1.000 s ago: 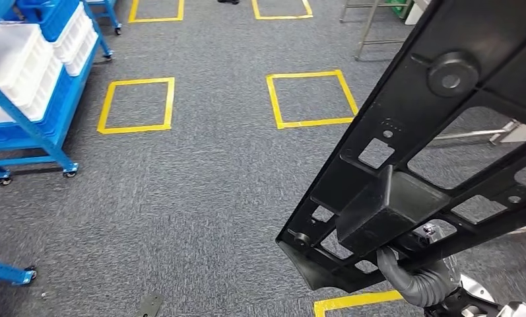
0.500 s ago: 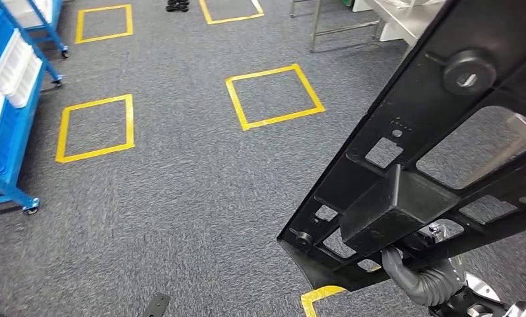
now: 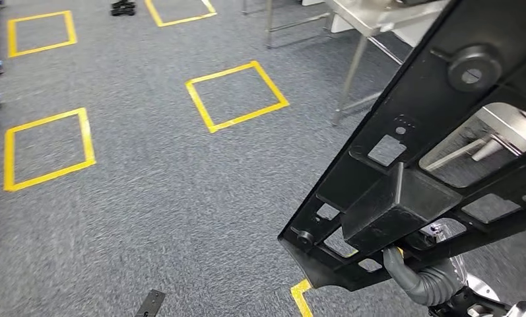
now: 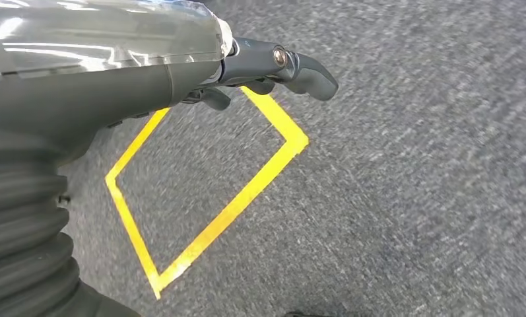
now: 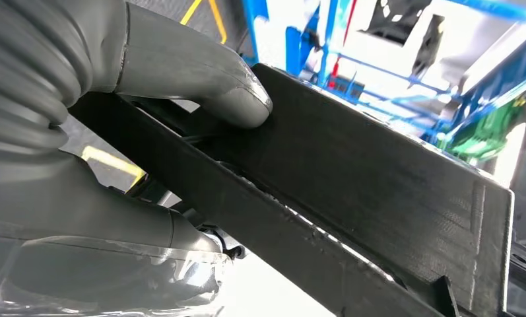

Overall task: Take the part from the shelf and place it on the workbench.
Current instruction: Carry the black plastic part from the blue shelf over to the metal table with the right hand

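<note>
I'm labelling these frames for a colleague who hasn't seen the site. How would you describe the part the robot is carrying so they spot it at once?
Start from the grey carpet with its yellow tape squares; on the right of the head view a big black part slants across them. The right hand grips it. Unlike anything nearby, it is a flat plastic frame with cut-out windows, a round boss and a raised box.

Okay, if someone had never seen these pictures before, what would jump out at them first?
Most striking is the big black part, a flat frame full of cut-outs at the right of the head view, gripped from below by the right hand, its thumb pressed on the edge. Behind it are yellow taped squares on grey carpet, and a metal workbench at top right.
</note>
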You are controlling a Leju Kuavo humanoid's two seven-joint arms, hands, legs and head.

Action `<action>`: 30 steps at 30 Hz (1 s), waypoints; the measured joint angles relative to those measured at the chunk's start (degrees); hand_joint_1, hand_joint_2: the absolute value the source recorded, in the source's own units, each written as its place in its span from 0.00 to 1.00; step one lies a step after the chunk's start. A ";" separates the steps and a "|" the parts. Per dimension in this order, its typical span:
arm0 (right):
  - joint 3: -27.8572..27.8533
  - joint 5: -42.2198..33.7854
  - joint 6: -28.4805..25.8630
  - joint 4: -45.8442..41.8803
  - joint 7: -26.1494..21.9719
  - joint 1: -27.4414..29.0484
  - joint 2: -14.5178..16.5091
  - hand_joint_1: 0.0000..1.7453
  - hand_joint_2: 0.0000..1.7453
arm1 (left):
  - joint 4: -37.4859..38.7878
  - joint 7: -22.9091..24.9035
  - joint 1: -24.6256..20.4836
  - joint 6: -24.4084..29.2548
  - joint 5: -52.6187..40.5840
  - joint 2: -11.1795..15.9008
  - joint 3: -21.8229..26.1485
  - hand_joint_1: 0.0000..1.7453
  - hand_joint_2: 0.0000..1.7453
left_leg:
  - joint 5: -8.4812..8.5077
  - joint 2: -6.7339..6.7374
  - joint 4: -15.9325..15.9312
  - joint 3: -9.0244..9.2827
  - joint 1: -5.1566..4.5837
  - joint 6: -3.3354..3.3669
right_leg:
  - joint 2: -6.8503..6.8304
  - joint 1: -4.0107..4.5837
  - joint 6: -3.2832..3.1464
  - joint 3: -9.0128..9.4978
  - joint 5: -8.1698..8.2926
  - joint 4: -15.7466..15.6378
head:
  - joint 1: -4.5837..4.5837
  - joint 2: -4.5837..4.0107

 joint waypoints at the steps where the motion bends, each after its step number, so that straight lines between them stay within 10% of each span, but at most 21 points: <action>1: -0.10 0.00 -0.02 0.02 0.03 0.01 0.00 1.00 1.00 | 0.00 0.05 -0.04 -0.02 -0.03 0.00 -0.01 0.00 1.00 | -0.14 0.67 0.00 0.18 -0.01 -0.08 | -0.30 0.02 -0.08 1.03 1.69 -2.15 | 0.00 0.00; 4: -0.34 -0.02 -0.12 -0.01 0.13 -0.12 0.01 1.00 1.00 | 0.01 0.22 -0.13 -0.05 -0.15 -0.03 -0.03 0.00 1.00 | -0.73 2.28 0.01 0.92 -0.20 -0.62 | -3.13 0.72 -0.91 6.89 6.53 -13.43 | 0.00 0.00; 8: -0.53 -0.08 -0.28 -0.13 0.37 -0.11 0.01 1.00 1.00 | 0.01 0.39 -0.28 -0.14 -0.24 -0.09 -0.07 0.00 1.00 | -1.43 3.90 -0.01 1.55 -0.36 -1.82 | -2.41 1.22 -2.01 7.94 6.88 -16.04 | -0.01 0.00; 12: -0.69 -0.18 -0.39 -0.42 0.50 -0.12 0.02 1.00 1.00 | 0.00 0.44 -0.40 -0.24 -0.54 -0.12 -0.23 0.00 1.00 | -6.53 -0.83 8.95 -2.28 -0.19 -2.55 | -0.18 0.58 -3.18 8.51 7.12 -16.73 | -0.03 0.00; 15: -0.69 -0.19 -0.35 -0.41 0.55 0.30 0.02 1.00 1.00 | 0.01 0.44 -0.19 -0.26 -0.61 -0.12 -0.34 0.00 1.00 | -8.44 -1.63 16.74 -6.63 -0.17 -2.75 | 1.94 0.65 -3.34 8.60 7.00 -16.54 | -0.04 0.00; 19: -0.73 -0.22 -0.31 -0.43 0.55 0.48 0.02 1.00 1.00 | 0.01 0.44 -0.27 -0.28 -0.62 -0.05 -0.44 0.00 1.00 | -0.88 -4.39 4.03 -1.55 0.05 -2.37 | 5.02 0.54 -2.72 8.77 6.53 -15.85 | -0.03 0.00; 23: -0.81 -0.27 -0.31 -0.54 0.55 0.69 0.00 1.00 1.00 | 0.01 0.54 -0.37 -0.45 -0.63 -0.06 -0.47 0.00 1.00 | -0.16 -4.81 0.57 -0.17 0.06 -1.27 | 7.24 0.24 -1.30 7.91 6.72 -15.63 | -0.03 0.00; 26: -0.99 -0.32 -0.32 -0.80 0.55 0.61 -0.10 1.00 1.00 | 0.00 0.54 -0.61 -0.46 -0.63 -0.14 -0.49 0.00 1.00 | 0.33 -2.89 -0.43 0.29 0.31 -0.15 | 3.71 0.40 -0.43 6.20 4.52 -12.15 | 0.01 0.00; 30: -1.11 -0.39 -0.31 -0.87 0.62 0.67 -0.16 1.00 1.00 | 0.00 0.53 -0.42 -0.46 -0.64 -0.08 -0.50 0.00 1.00 | 0.07 -0.08 -0.54 0.40 0.14 0.10 | 0.09 -0.03 0.55 -0.48 -0.48 0.64 | 0.01 0.00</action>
